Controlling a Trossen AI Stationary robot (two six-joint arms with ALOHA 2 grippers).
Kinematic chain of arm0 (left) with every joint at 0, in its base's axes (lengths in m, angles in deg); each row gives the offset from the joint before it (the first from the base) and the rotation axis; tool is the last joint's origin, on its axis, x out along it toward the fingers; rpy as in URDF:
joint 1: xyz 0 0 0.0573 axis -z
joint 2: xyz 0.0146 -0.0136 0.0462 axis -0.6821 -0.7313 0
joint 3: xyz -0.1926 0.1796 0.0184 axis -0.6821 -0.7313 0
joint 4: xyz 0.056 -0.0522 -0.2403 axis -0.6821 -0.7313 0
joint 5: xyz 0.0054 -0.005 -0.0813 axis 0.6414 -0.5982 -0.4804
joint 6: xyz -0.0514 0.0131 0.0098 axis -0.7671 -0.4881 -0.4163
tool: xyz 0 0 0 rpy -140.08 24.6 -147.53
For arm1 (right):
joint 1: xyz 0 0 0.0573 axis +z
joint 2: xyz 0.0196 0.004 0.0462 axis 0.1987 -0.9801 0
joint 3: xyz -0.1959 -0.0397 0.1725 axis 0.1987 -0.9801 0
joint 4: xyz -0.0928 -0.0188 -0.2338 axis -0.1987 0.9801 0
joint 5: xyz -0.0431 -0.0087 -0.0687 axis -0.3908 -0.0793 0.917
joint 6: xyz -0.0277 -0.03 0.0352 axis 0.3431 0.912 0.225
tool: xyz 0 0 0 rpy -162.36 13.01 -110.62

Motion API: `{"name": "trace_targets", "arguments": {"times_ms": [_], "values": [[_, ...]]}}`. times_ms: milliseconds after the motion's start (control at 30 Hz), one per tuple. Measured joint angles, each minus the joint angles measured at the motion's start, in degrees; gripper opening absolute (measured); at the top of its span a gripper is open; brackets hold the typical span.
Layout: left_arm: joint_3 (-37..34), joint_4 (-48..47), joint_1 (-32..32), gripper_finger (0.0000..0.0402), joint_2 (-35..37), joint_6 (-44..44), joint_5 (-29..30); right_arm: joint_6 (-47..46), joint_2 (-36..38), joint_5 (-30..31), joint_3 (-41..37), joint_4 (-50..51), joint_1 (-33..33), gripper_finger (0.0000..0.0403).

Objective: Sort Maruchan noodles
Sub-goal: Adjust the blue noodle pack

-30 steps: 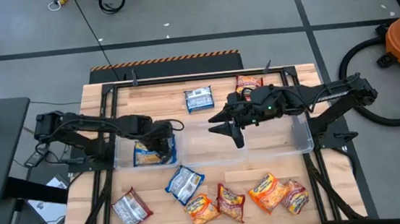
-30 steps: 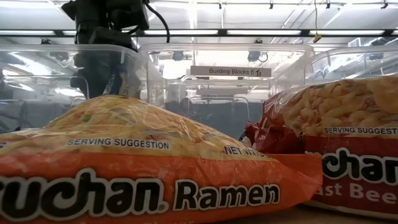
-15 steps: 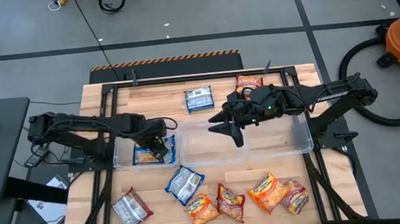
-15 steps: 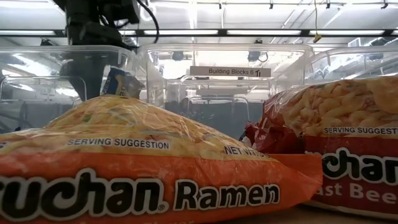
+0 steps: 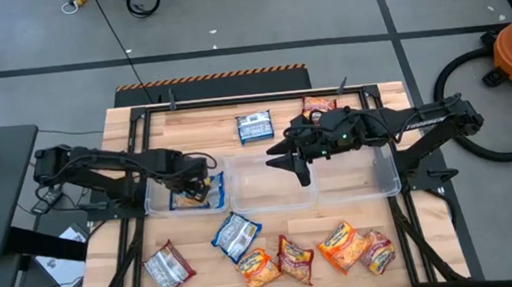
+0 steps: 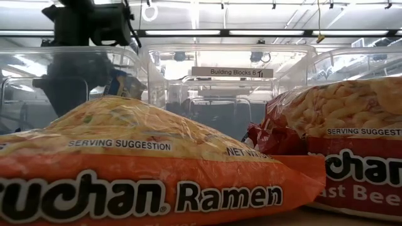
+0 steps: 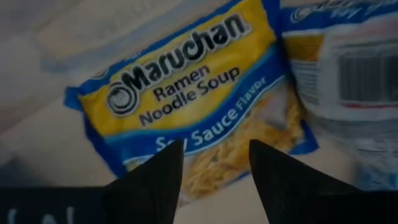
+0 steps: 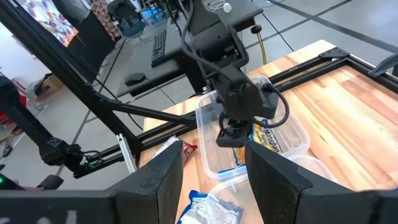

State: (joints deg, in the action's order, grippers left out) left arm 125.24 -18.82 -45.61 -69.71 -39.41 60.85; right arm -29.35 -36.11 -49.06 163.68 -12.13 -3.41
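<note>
The left gripper (image 5: 205,179) hangs over the left clear bin (image 5: 159,206) with its fingers (image 7: 152,177) parted and nothing between them. Directly below lies a blue-and-yellow soy sauce packet (image 7: 186,106), with a second blue packet (image 7: 348,81) just beside it, so this bin seems to be collecting the blue kind. The right gripper (image 5: 287,162) waits above the middle bin (image 5: 270,203), fingers partly open and holding nothing, probably kept there clear of the left arm's work.

Unsorted packets lie along the counter's (image 5: 189,121) near edge: a red-and-silver packet (image 5: 168,267), a blue-and-white packet (image 5: 236,235), then four orange and red ones. A further blue packet (image 5: 255,127) and an orange packet (image 5: 318,106) sit at the far side.

In the low view an orange ramen packet (image 6: 144,163) fills the foreground and hides most of the bins' floors. The right bin (image 5: 390,183) is only covered at its back edge by the right arm, and it looks empty.
</note>
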Motion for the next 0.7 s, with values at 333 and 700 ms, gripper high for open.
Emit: {"name": "trace_targets", "arguments": {"times_ms": [333,700], "values": [[-0.42,0.39,0.39,0.019,-0.85,-2.23,2.72,0.26,0.0,-0.02,0.0,0.02,-0.13,0.0177],[-0.46,3.41,-0.33,0.019,-2.69,-5.73,5.22,0.47,0.0,-0.14,0.0,0.44,0.0,0.0177]]}}
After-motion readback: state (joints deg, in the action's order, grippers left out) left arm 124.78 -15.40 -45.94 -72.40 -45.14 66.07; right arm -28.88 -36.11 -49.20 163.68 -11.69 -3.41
